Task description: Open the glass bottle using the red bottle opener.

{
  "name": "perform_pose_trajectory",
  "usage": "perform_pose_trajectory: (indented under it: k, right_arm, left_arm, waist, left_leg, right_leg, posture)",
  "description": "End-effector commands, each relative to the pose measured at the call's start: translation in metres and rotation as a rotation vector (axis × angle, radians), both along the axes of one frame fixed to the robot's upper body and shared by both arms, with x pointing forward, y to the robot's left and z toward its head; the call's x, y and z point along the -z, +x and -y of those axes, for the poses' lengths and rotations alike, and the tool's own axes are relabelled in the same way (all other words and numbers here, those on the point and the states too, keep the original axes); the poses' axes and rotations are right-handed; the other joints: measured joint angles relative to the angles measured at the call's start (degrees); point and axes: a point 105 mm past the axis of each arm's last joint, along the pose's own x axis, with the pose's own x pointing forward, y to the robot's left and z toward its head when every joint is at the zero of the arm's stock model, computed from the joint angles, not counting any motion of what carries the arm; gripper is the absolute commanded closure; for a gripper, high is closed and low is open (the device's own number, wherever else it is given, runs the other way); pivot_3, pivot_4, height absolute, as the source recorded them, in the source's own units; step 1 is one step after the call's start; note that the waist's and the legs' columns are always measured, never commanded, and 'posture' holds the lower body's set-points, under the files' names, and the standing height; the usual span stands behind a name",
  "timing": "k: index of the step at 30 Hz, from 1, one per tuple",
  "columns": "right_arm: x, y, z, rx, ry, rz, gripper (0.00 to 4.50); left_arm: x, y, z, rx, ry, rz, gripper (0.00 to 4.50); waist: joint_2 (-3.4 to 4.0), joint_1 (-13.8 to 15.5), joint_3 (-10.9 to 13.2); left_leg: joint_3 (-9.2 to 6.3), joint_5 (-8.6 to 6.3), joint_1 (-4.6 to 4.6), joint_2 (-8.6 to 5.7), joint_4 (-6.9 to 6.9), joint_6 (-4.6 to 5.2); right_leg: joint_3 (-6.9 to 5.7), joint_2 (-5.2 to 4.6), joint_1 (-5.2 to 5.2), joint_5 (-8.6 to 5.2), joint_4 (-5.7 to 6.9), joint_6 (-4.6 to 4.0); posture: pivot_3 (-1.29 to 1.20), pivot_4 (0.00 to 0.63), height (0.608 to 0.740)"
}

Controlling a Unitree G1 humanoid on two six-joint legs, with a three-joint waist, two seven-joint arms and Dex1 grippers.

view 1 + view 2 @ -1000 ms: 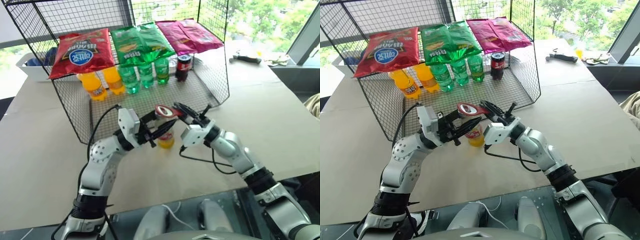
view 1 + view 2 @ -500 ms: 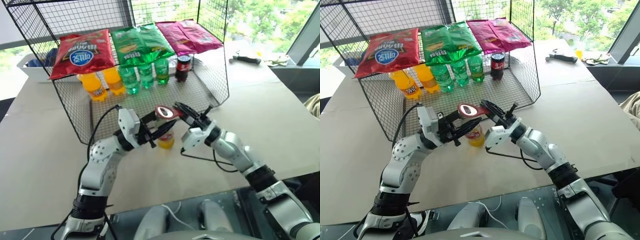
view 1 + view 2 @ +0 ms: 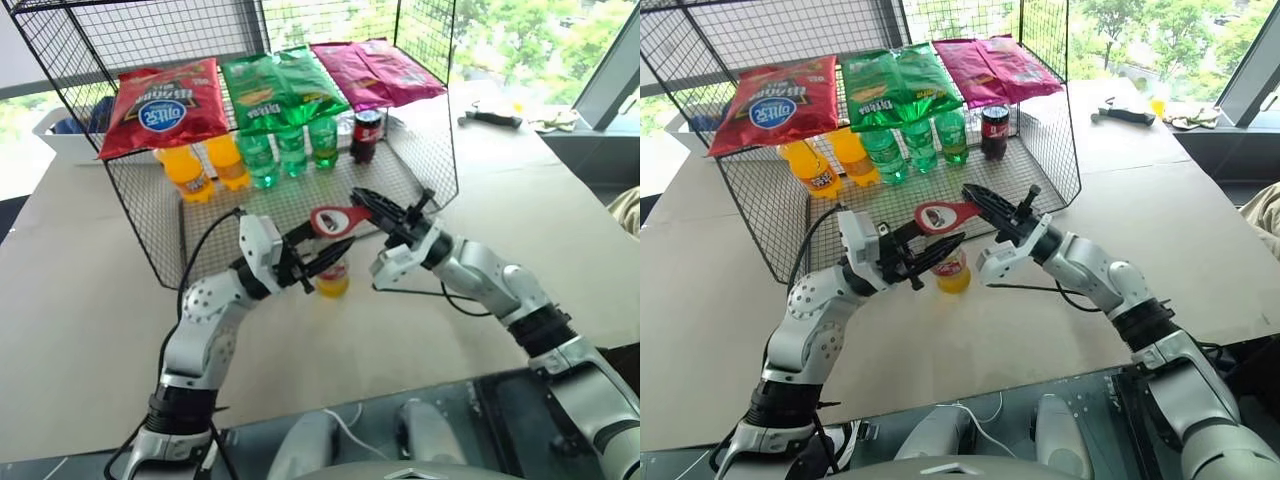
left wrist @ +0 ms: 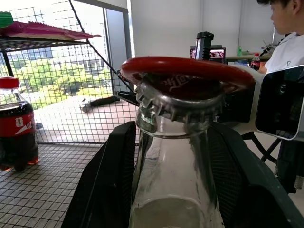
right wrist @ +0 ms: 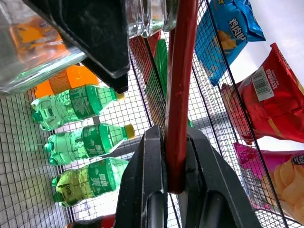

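- From my left eye, my left tool (image 3: 318, 262) gripped the glass bottle (image 3: 333, 278) around its neck, the bottle upright on the bench (image 3: 90, 300) just in front of the wire rack (image 3: 430, 150). My right tool (image 3: 368, 203) was closed on the handle of the red bottle opener (image 3: 335, 219), whose ring head sat over the top of the bottle.
- From my right eye, the same: the opener's head lay across the bottle's top, between my two tools. Inside the rack stood orange bottles (image 3: 820, 165), green bottles (image 3: 910, 145) and a dark cola bottle (image 3: 994, 130), with a red chip bag (image 3: 770, 100), a green chip bag (image 3: 895, 85) and a magenta chip bag (image 3: 995, 60) on the shelf above them.
- From my left wrist, my two black fingers (image 4: 107, 185) stood on either side of the clear glass neck. The metal cap (image 4: 178, 107) was on the bottle, tilted, and the red ring of the opener rested on top of it. The cola bottle stood on the rack's mesh floor, and a person (image 4: 289, 33) sat in the background.
- From my right wrist, my fingers (image 5: 147, 190) were clamped tight on the opener's flat red handle, which ran up toward the glass bottle held in the other tool. Three green bottles stood beyond, inside the rack.
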Motion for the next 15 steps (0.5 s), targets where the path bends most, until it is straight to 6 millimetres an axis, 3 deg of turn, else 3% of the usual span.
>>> perform_pose_trajectory:
  k: [1, 6, 15]
  right_arm:
    - [-0.006, -0.001, 0.0, -0.005, -0.032, 0.025, 4.5]
    - [-0.015, 0.0, 0.002, 0.004, -0.021, 0.039, 4.5]
    - [-0.048, -0.001, 0.003, 0.007, 0.029, 0.096, 4.5]
  left_arm:
    - [0.018, 0.002, -0.001, -0.011, 0.042, -0.065, 2.75]
    - [0.018, 0.002, -0.001, -0.01, 0.044, -0.067, 2.75]
    - [0.019, 0.002, -0.001, -0.005, 0.046, -0.071, 2.75]
  waist:
    - [0.0, 0.01, 0.0]
    - [0.0, 0.01, 0.0]
    - [0.0, 0.03, 0.01]
  left_leg:
    - [0.0, 0.0, 0.0, 0.0, 0.0, 0.0]
    - [0.01, 0.0, 0.0, 0.01, 0.0, 0.0]
    - [0.0, 0.0, -0.03, 0.01, 0.0, 0.0]
  right_leg:
    - [0.0, 0.0, 0.0, 0.0, 0.0, 0.0]
    - [0.01, 0.0, 0.0, 0.0, 0.0, 0.0]
    - [0.01, 0.01, -0.02, 0.0, -0.02, 0.0]
  posture:
    - [0.0, 0.15, 0.74]
    - [0.0, 0.15, 0.74]
    - [0.0, 0.15, 0.74]
